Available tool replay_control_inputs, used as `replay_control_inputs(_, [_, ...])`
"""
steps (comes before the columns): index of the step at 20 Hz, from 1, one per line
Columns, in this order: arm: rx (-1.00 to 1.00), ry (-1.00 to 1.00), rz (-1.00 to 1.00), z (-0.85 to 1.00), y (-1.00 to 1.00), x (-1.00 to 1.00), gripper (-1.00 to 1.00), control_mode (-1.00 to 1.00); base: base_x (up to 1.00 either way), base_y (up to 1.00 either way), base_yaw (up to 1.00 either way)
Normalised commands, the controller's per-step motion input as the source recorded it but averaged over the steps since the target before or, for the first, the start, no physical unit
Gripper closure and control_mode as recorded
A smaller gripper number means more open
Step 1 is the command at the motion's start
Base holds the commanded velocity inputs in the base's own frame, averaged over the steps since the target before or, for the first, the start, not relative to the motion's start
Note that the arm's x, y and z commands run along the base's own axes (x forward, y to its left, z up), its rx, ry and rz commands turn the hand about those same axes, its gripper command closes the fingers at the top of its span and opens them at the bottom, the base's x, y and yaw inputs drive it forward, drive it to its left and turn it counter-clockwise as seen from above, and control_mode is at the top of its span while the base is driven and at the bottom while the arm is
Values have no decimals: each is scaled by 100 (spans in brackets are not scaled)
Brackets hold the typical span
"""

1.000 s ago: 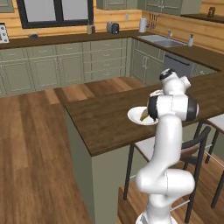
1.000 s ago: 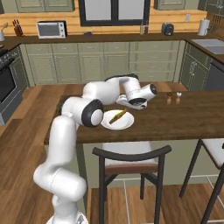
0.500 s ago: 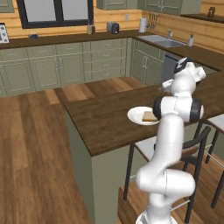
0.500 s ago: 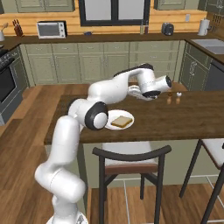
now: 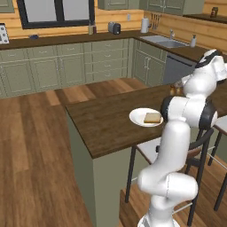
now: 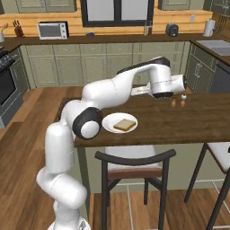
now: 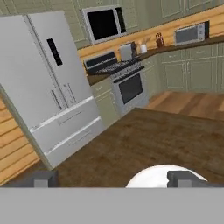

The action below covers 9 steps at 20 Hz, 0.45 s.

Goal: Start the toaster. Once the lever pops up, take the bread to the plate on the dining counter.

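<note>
The bread [image 5: 152, 117] [image 6: 124, 125] lies flat on the white plate [image 5: 137, 117] [image 6: 108, 121], which rests on the dining counter [image 5: 106, 122] [image 6: 202, 117]. My gripper [image 6: 134, 91] hovers above and just beyond the plate, pointing left, apart from the bread. In the hand view its fingertips stand wide apart with nothing between them [image 7: 113, 179], open, and the plate's rim [image 7: 148, 178] peeks in at the bottom. The toaster [image 5: 114, 28] [image 6: 171, 29] stands far off on the back counter. Its lever is too small to make out.
Two small shakers [image 6: 178, 102] stand on the dining counter right of the hand. A chair [image 6: 134, 164] and a stool [image 6: 220, 152] sit at the counter's near side. The hand view looks across the wood top [image 7: 144, 140] to a fridge [image 7: 48, 78] and stove [image 7: 124, 85].
The hand has risen from just over the plate and swung right and back. The bread has tipped from its edge to lie flat on the plate. The jaws remain wide.
</note>
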Motion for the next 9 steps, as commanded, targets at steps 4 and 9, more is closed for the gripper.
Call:
replay_control_inputs(4, [-20,-21,33,-9,19,-100,-100,-100,0,0,0])
replay_control_inputs(9, [-29,-4,46,-34,45,-98,-100,-100,0,0,0])
